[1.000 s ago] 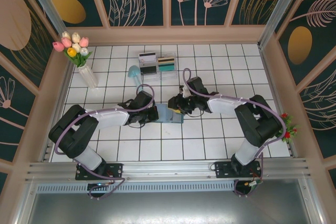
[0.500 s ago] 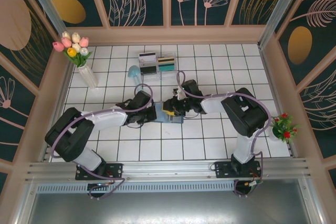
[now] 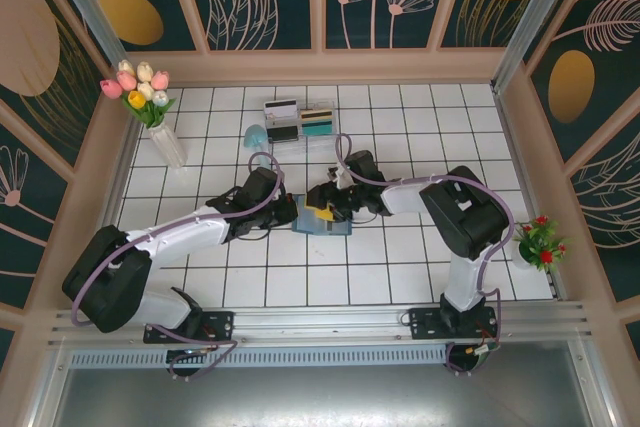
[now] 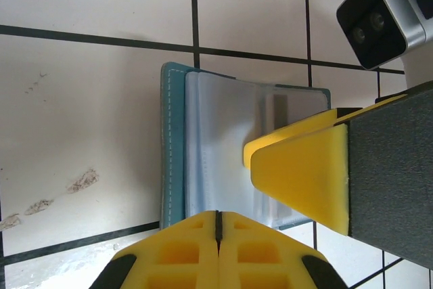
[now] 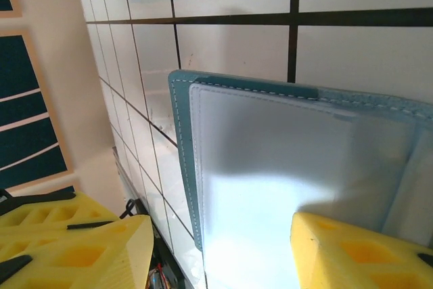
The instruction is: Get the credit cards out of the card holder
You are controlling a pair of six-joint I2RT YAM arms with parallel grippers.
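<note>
Your card holder (image 3: 335, 227) lies open and flat on the tiled surface (image 3: 400, 277) between both hands, and the right hand (image 3: 320, 209), fingers spread with one over the pale inside, is nearer (left hand (image 4: 218, 235) sits clenched, empty, at its edge).

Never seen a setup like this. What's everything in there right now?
card holder: one, teal, pale blue-grey inside, lying open, centre
clear box: one, transparent, far middle
cards: several, white, dark, teal, yellow, in the clear box
vase of tulips: one, pink, white, yellow blooms, far left
small object: one, light blue, left of the box
potted plant: one, green with red, right edge
table: one, white tiles
left hand: one, yellow fingers, shut, at the holder's edge
right hand: one, yellow fingers, open, over the holder's inside
</note>
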